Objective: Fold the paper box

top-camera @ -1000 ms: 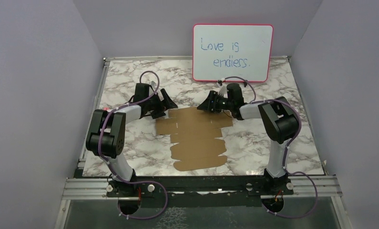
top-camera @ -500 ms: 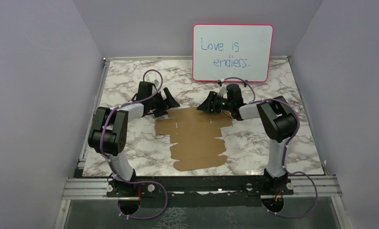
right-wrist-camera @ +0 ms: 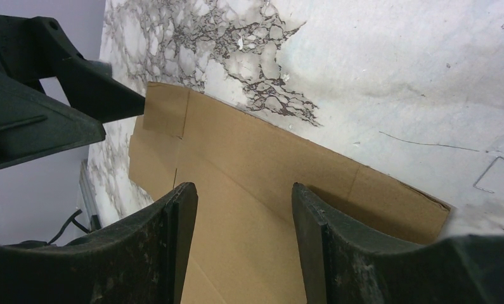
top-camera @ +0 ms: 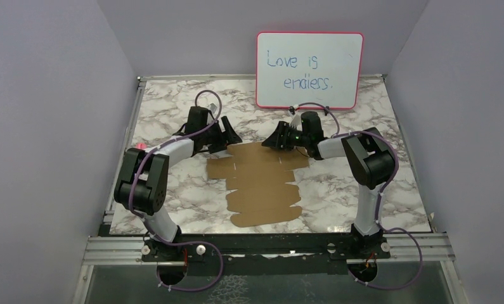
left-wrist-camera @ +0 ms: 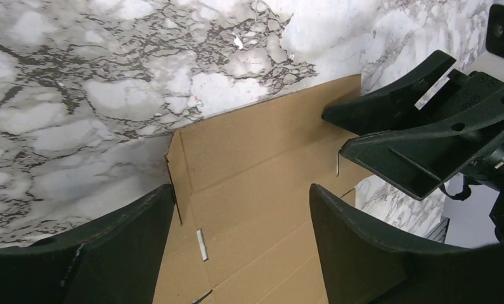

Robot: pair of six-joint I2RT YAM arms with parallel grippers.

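Note:
The paper box (top-camera: pixel 262 182) is a flat brown die-cut cardboard sheet lying on the marble table, with creases and side flaps. My left gripper (top-camera: pixel 231 136) is open and empty, just above the sheet's far left corner; in the left wrist view (left-wrist-camera: pixel 239 196) the cardboard (left-wrist-camera: pixel 262 190) lies between its fingers. My right gripper (top-camera: pixel 271 139) is open and empty over the sheet's far edge; in the right wrist view (right-wrist-camera: pixel 244 190) the cardboard (right-wrist-camera: pixel 249 164) lies flat below its fingers. The two grippers face each other across the far edge.
A pink-framed whiteboard (top-camera: pixel 309 69) with writing stands at the back of the table (top-camera: pixel 173 107). Grey walls close in the left, right and back sides. A metal rail (top-camera: pixel 268 247) runs along the near edge.
My left gripper has moved right and a little farther back, closer to the sheet's far left corner. The right gripper and the sheet have stayed where they were.

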